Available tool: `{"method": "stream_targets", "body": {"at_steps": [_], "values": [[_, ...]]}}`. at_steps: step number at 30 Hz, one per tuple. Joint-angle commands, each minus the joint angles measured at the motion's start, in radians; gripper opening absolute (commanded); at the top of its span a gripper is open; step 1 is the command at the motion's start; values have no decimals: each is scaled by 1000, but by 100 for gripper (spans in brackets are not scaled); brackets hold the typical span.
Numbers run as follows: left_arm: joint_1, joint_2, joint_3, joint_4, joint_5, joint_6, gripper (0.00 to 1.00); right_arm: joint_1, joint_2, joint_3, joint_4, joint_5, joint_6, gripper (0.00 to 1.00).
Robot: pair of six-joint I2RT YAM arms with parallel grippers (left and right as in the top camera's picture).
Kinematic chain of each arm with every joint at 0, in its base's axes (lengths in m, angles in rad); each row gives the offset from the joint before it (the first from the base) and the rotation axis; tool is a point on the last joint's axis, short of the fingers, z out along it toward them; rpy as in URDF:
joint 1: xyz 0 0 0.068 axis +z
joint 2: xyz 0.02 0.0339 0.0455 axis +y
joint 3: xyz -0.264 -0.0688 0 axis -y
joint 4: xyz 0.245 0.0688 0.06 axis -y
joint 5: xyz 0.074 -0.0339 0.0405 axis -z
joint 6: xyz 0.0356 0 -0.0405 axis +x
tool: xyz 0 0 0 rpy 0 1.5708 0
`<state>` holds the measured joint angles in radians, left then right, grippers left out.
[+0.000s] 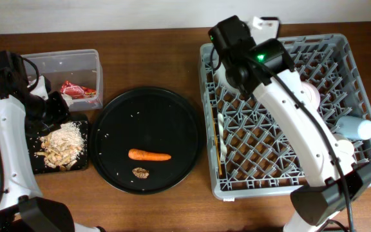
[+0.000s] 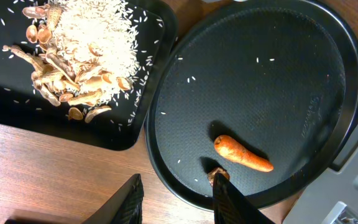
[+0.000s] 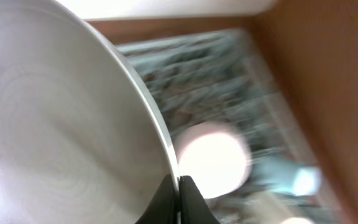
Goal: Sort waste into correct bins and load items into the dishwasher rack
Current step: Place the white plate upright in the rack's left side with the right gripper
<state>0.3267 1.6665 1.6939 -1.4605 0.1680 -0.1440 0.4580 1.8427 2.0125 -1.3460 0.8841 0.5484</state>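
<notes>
In the right wrist view my right gripper (image 3: 179, 183) is shut on the rim of the pale round plate (image 3: 61, 124), held on edge over the dishwasher rack (image 1: 263, 151). The pink bowl (image 3: 213, 158) and light-blue cup (image 1: 356, 127) lie in the rack. A white fork (image 1: 223, 138) and a chopstick (image 1: 219, 161) lie along its left side. My left gripper (image 2: 178, 182) hangs open and empty over the wood beside the round tray. The carrot (image 2: 242, 154) and brown lump (image 2: 216, 174) lie on that tray. Food scraps (image 2: 86, 50) fill the shallow black tray (image 2: 104, 134).
The large round black tray (image 1: 118, 125) sits between the bins and the rack. A clear plastic box (image 1: 76, 64) at the back left holds a red wrapper (image 1: 77, 90). My right arm reaches across the rack's left half.
</notes>
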Motion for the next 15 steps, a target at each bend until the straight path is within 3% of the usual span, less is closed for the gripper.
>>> {"method": "stream_targets", "body": {"at_steps": [1,10,15], "values": [[2,-7,-7,2,11,-5,36,-21,39,-41,2,347,14,4],[2,-7,-7,3,11,-5,36,-21,112,-303,150,355,13,4],[2,-7,-7,5,11,-5,36,-2,112,-328,162,206,13,4]]}}
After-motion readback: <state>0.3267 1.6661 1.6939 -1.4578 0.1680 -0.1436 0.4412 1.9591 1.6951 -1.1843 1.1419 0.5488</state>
